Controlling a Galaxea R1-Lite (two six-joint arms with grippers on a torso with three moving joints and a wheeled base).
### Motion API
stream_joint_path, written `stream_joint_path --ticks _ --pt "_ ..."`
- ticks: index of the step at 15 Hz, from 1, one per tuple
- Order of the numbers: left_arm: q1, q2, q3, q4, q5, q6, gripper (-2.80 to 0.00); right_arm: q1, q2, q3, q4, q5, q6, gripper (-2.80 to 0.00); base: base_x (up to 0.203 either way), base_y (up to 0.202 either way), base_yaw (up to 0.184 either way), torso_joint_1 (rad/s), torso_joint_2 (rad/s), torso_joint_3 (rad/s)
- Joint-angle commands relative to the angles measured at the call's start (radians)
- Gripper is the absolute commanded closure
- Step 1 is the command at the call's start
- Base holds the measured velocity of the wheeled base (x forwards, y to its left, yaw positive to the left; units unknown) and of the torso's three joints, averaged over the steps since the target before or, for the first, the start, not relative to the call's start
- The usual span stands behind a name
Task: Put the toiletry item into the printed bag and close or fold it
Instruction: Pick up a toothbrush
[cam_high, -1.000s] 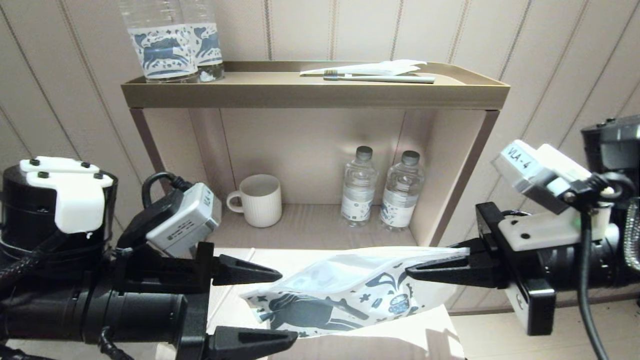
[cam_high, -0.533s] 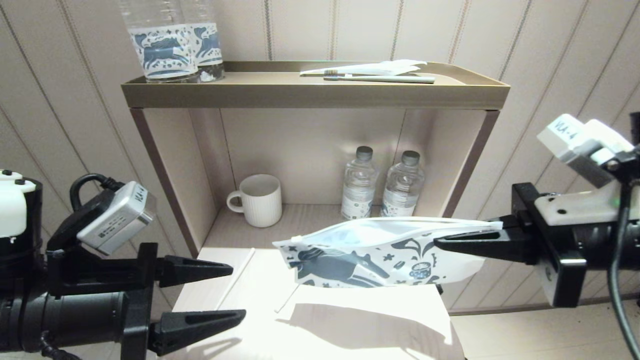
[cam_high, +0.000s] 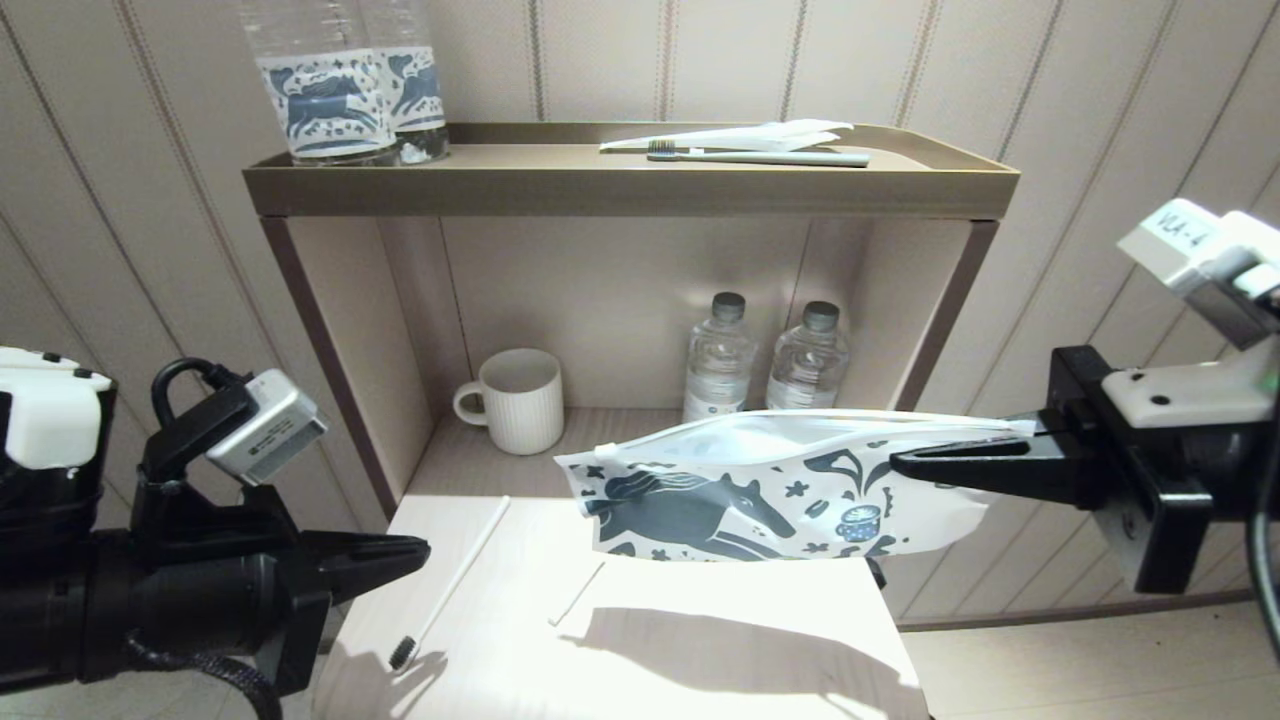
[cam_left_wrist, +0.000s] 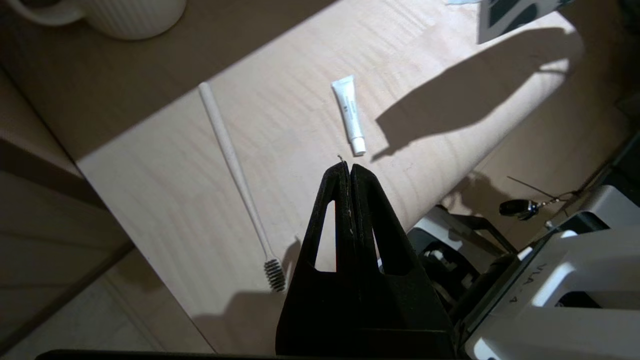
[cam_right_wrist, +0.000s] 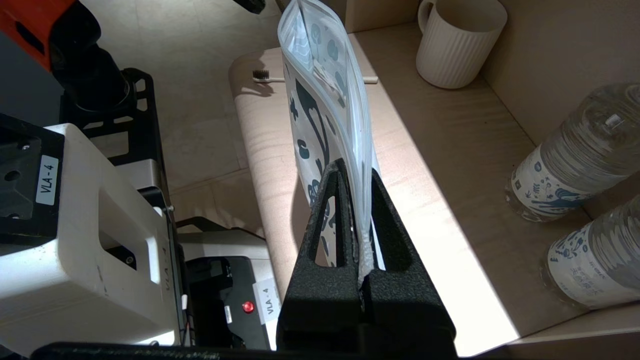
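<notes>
My right gripper (cam_high: 900, 462) is shut on one end of the printed bag (cam_high: 760, 490), a white pouch with a blue-grey horse, and holds it level above the light table (cam_high: 700, 660). In the right wrist view the bag (cam_right_wrist: 320, 100) stands edge-on between the closed fingers (cam_right_wrist: 325, 200), its mouth slightly parted. Two toiletry items lie on the table: a white toothbrush (cam_high: 450, 585) (cam_left_wrist: 235, 165) and a small white tube (cam_high: 577, 594) (cam_left_wrist: 349, 114). At the table's left edge my left gripper (cam_high: 420, 552) (cam_left_wrist: 346, 167) is shut on nothing, above the tabletop and apart from both items.
Behind the table stands a beige shelf unit (cam_high: 630, 190). Its lower shelf holds a ribbed white mug (cam_high: 515, 400) and two water bottles (cam_high: 760, 375). On its top tray are two printed bottles (cam_high: 345, 80), another toothbrush (cam_high: 760, 157) and a white wrapper (cam_high: 770, 135).
My left gripper has closed empty and drawn back to the left, uncovering the toothbrush. My right gripper has carried the bag up and to the right.
</notes>
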Motion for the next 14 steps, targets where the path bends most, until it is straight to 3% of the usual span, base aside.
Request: stream_joint_path --ticks 1,2,7,14 --pt "-0.001 0.083 -0.016 -0.003 0.035 -0.014 0.00 -0.001 -0.001 0.000 0.001 0.005 -0.002 0.00 0.000 0.000 0.000 0.000 0.00 0.000" --pt "-0.002 0.120 -0.020 -0.008 0.072 -0.025 -2.80 -0.001 -0.001 0.000 0.001 0.005 -0.002 0.00 0.000 0.000 0.000 0.000 0.00 0.000" --pt "-0.011 0.256 -0.011 -0.028 0.244 -0.084 -2.80 0.006 0.011 0.006 0.001 0.007 -0.002 0.00 0.000 0.000 0.000 0.000 0.00 0.000" --pt "-0.009 0.437 -0.024 -0.149 0.332 -0.082 -2.80 0.008 0.022 0.010 0.001 0.008 -0.004 0.00 0.000 0.000 0.000 0.000 0.00 0.000"
